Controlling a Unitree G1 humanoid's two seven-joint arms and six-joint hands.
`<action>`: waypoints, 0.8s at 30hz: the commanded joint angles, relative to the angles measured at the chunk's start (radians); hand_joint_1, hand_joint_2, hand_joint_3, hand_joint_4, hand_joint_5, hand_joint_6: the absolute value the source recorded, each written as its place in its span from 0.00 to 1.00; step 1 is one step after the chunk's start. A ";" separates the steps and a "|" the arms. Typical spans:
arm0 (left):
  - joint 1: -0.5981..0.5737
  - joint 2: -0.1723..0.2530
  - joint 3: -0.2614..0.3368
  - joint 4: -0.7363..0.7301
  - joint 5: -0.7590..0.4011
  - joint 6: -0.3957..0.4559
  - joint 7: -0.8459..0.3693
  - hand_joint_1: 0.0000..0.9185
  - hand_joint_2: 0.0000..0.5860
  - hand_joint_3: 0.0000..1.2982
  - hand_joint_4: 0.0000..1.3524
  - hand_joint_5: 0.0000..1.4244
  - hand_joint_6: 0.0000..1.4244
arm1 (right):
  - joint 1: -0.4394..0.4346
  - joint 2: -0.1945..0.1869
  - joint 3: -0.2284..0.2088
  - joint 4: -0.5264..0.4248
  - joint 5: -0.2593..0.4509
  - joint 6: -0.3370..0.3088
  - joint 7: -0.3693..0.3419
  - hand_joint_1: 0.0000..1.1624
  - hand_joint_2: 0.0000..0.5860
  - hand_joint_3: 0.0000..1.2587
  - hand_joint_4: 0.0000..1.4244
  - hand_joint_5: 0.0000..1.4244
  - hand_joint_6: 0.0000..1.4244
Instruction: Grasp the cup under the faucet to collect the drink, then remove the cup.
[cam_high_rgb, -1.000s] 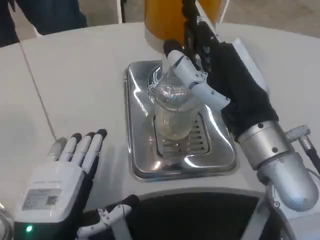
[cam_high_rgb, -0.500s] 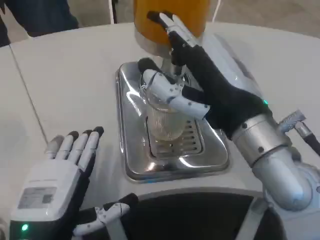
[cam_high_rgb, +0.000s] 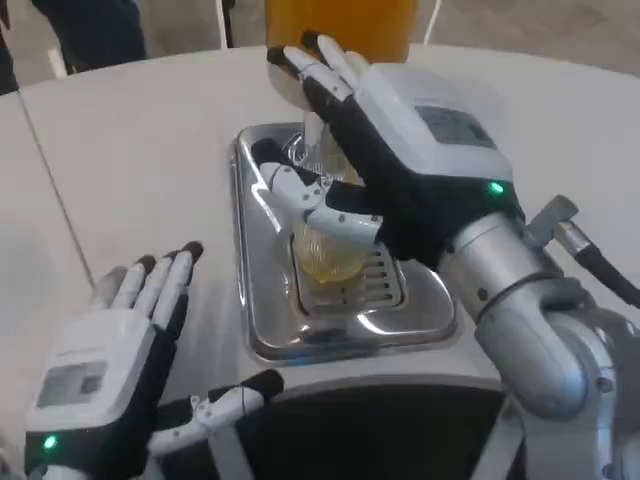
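Right hand works the tap above the cup on the drip tray, we judge to fill it; left hand waits beside the tray, fingers spread.

A white round surface fills most of the view, its curved far edge running across the top. A thin dark seam crosses it on the left. Beyond the edge lies a pale floor, with dark shapes at top left. Soft, even light.

Labels on both hand backs, too blurred to read.
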 joint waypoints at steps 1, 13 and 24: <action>-0.033 -0.031 -0.006 0.030 -0.027 0.003 -0.004 0.01 0.10 0.00 0.00 0.00 0.00 | 0.012 0.029 0.033 -0.007 -0.003 -0.017 0.062 0.20 0.86 0.07 0.00 0.02 0.08; -0.141 -0.135 -0.035 0.152 -0.066 -0.025 0.110 0.09 0.09 0.00 0.00 0.00 0.00 | 0.032 0.031 -0.001 0.000 -0.011 -0.060 0.057 0.23 0.87 0.07 0.00 0.01 0.08; -0.224 -0.185 -0.082 0.249 -0.057 -0.025 0.188 0.11 0.10 0.00 0.00 0.00 0.00 | 0.041 0.033 -0.021 0.013 0.009 -0.091 0.045 0.23 0.87 0.07 0.00 0.01 0.08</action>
